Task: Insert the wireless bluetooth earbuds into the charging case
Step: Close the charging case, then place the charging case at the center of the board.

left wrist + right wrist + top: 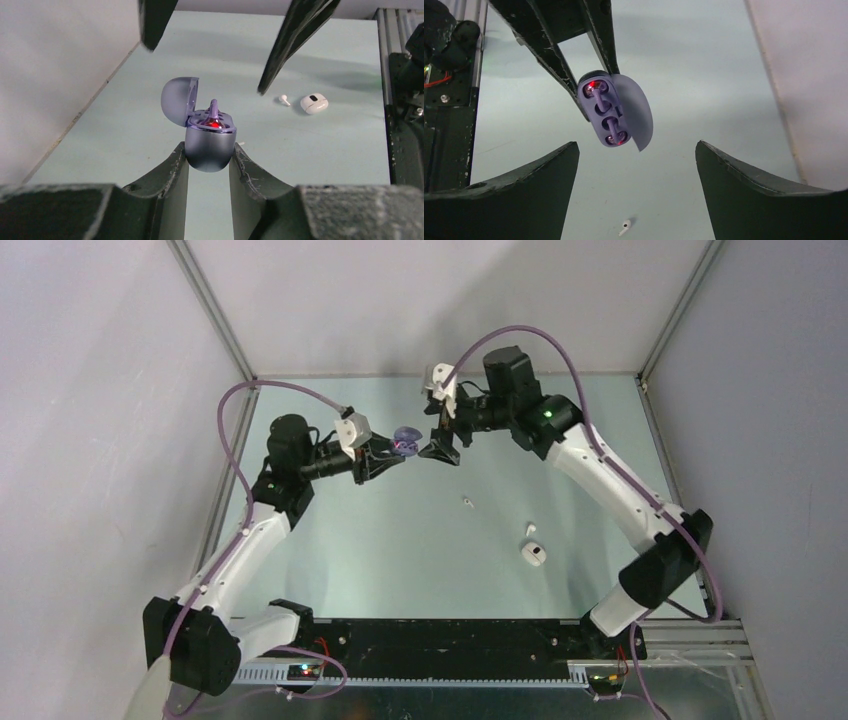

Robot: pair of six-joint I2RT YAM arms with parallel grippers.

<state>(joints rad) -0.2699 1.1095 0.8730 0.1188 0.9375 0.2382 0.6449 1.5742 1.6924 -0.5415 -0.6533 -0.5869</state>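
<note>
A: Nearest first. What's lying on the table [400, 570]?

B: The white case [535, 555] is sitting closest to the bases, toward the right. It's closed. A white earbud [531, 529] is lying just beside it. A second white earbud [467, 502] is lying farther out, apart from both.

A: Beyond that?

B: The left gripper [209, 150] is clamping the purple case [210, 137] by its lower body and holding it in the air over the far half of the table. Its lid [177, 100] is hanging open. Both purple earbuds [596, 92] are sitting in their sockets, red lights glowing.

A: Right gripper?

B: The right gripper [441, 443] is hovering just beside that case, jaws spread wide, gripping nothing.

A: Handling?

B: I'm judging the white earbuds as very light, hard, smooth plastic, likely to be slipping or flicking away under a pinch. Pinching across the bulb end and leaving the stem free is looking safest. They're lying flat, so the fingertips are going to need to come down almost touching the table. The white case is probably going to slide if nudged.
</note>
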